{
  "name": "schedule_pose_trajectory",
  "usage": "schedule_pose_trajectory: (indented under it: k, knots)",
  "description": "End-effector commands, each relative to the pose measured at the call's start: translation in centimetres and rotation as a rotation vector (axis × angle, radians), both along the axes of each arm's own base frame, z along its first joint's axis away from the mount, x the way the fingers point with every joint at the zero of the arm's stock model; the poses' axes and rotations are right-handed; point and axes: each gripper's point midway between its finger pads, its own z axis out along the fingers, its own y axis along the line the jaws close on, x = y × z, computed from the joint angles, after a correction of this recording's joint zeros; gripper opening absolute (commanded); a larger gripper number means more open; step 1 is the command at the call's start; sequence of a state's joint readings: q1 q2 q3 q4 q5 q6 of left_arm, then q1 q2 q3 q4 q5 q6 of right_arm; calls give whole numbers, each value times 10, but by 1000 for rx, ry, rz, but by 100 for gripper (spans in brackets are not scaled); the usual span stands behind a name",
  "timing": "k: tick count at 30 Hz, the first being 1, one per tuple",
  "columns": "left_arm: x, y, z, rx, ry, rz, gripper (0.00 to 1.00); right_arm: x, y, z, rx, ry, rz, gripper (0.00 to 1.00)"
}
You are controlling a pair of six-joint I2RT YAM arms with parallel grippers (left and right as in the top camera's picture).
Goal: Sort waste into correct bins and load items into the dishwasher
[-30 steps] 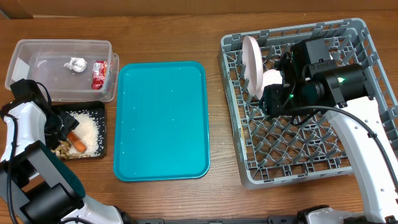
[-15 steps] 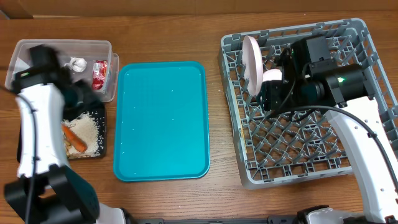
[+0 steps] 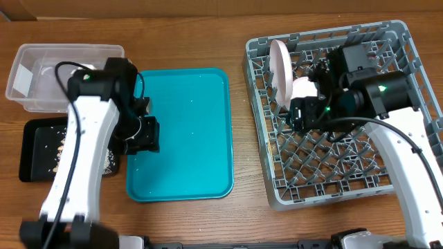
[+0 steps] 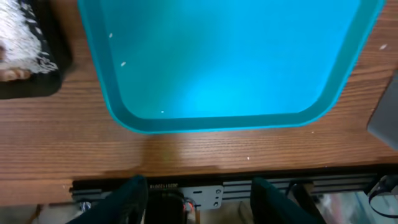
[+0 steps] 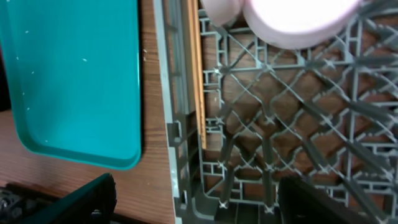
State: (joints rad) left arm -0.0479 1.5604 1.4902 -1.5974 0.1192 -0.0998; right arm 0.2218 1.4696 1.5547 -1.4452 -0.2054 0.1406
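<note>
My left gripper [image 3: 142,135] hangs open and empty over the left edge of the teal tray [image 3: 183,138]. In the left wrist view its fingers [image 4: 202,200] frame the table's front edge. The black tray [image 3: 31,149] holds loose rice [image 4: 22,34] and a peanut [image 4: 12,73]. The clear tub [image 3: 38,76] stands behind it, and my arm hides its contents. My right gripper [image 3: 302,114] is open and empty over the grey dish rack [image 3: 346,173]. In the rack are an upright white plate [image 3: 279,68], a white bowl [image 5: 298,15], a small cup [image 5: 217,9] and chopsticks [image 5: 198,81].
The teal tray [image 5: 68,74] lies between the bins and the rack, with a few rice grains on it. My left arm crosses over the black tray and the tub's right end. Bare wood table [image 3: 249,214] lies in front of the tray.
My left arm has swung right, from over the black tray, past the tub, to the teal tray's left edge. My right gripper has barely moved over the rack.
</note>
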Motion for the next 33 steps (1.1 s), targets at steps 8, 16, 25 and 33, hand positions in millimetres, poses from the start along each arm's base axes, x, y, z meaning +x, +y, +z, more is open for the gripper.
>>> schedule_pose_trajectory:
  k: [8, 16, 25, 33]
  knots:
    - [-39, 27, 111, 92, -835, 76, 100, -47, -32, 53, 22, -511, -78, 100]
    - [-75, 37, 97, 68, -962, 247, 100, -90, -63, 31, -67, -593, -147, 100]
    - [-88, 37, 83, 80, -884, 241, 100, -95, -64, 25, -77, -560, -143, 100]
    - [-88, 37, 83, 80, -884, 241, 100, -95, -64, 25, -78, -560, -144, 100]
